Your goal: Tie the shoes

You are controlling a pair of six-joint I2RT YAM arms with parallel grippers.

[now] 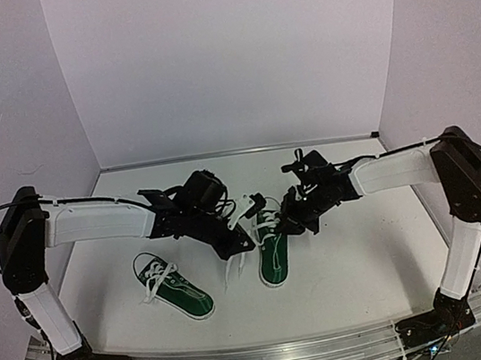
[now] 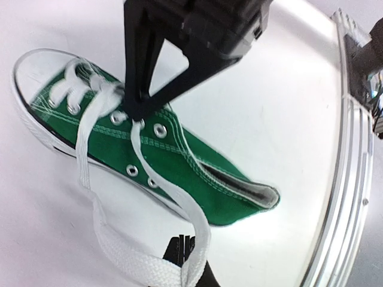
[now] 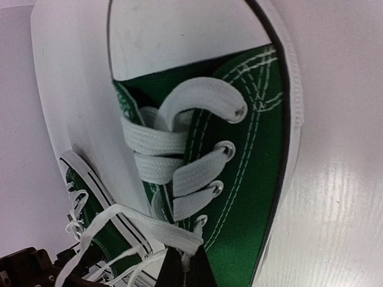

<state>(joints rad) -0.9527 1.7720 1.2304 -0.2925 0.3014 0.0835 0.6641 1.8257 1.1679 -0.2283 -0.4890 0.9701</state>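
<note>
Reaching inward, we clench left claw (image 2: pixel 135 113) and right claw (image 3: pixel 182 264) on the untied white laces (image 2: pixel 136 263) of one green shoe (image 2: pixel 197 173).

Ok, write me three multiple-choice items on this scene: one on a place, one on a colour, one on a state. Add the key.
1. Where is the left gripper working?
A) at the back wall
B) at the right-hand shoe
C) beside its own base

2. What colour is the lace?
A) white
B) black
C) red

3. How does the left gripper stand?
A) wide open above the table
B) shut on the lace
C) shut on a shoe's sole

Key:
1 B: the top view shows its tip down at the shoe nearer the right arm.
2 A: both wrist views show a white lace against green canvas.
3 B: the left wrist view shows its fingertips pinched together on the lace away from the eyelets.
</note>
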